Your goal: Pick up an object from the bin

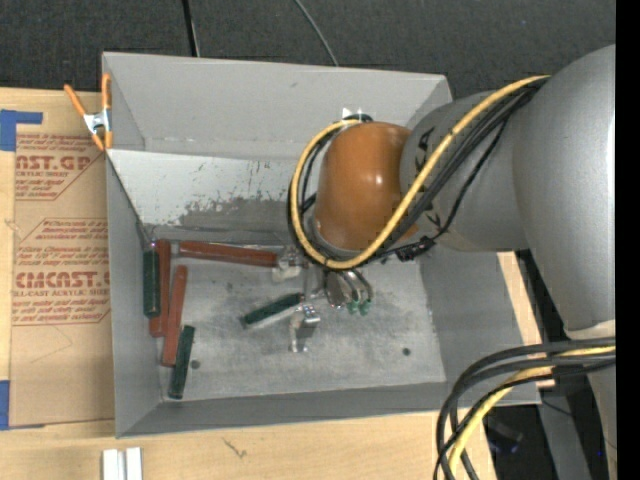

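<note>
- Green stick point(268, 314) is the thing nearest the gripper point(305, 320). It lies slanted on the floor of the grey metal bin point(250, 118), with its right end reaching up to the gripper's left side.
- Whether the gripper is open or closed cannot be told, nor whether the stick's end is actually inside it. The orange cover point(360, 193) on the wrist sits just above and hides much of it.
- To do this step well, I judge the grasp should cross the stick's narrow width, not its length. It should also sit further in from the tip, because a pinch at the very end would likely let the stick swing or slip on the lift.
- A straight lift looks best, as a small green bit point(359, 308) lies just right of the gripper and could be nudged.
- Count of green sticks: three.
  - The one at the gripper.
  - A far-left green stick point(150, 280), well left of the gripper.
  - A dark green stick point(182, 365), left of and below the gripper.
- Count of red-brown sticks: three.
  - A long red-brown stick point(228, 255), left of and above the gripper.
  - A second red-brown stick point(178, 296), well to its left.
- A third red-brown stick lies beside the second.
- Small green bit: one, too small to identify.
</note>
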Robot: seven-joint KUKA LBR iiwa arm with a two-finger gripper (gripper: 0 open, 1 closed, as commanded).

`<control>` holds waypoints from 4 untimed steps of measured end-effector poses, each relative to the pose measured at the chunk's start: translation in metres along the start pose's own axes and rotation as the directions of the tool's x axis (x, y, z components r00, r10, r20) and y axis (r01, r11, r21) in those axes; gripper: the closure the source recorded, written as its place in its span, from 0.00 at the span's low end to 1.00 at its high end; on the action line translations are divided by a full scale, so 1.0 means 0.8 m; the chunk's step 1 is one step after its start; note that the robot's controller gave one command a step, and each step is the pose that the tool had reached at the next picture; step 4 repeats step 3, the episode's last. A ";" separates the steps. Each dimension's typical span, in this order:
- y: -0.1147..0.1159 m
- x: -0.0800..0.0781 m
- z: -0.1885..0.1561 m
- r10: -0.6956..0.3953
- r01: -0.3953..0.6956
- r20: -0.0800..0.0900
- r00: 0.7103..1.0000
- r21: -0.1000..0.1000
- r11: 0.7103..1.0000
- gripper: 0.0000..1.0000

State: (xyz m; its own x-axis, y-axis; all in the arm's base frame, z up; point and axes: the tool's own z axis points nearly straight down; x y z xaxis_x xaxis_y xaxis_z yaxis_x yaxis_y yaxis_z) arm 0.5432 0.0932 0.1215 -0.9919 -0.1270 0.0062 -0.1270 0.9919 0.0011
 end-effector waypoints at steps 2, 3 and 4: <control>0.025 -0.047 0.057 -0.165 0.165 0.005 0.986 0.002 0.986 1.00; 0.034 -0.043 -0.117 -0.189 0.189 0.010 0.982 0.002 0.982 1.00; 0.034 -0.043 -0.117 -0.189 0.189 0.010 0.982 0.002 0.982 1.00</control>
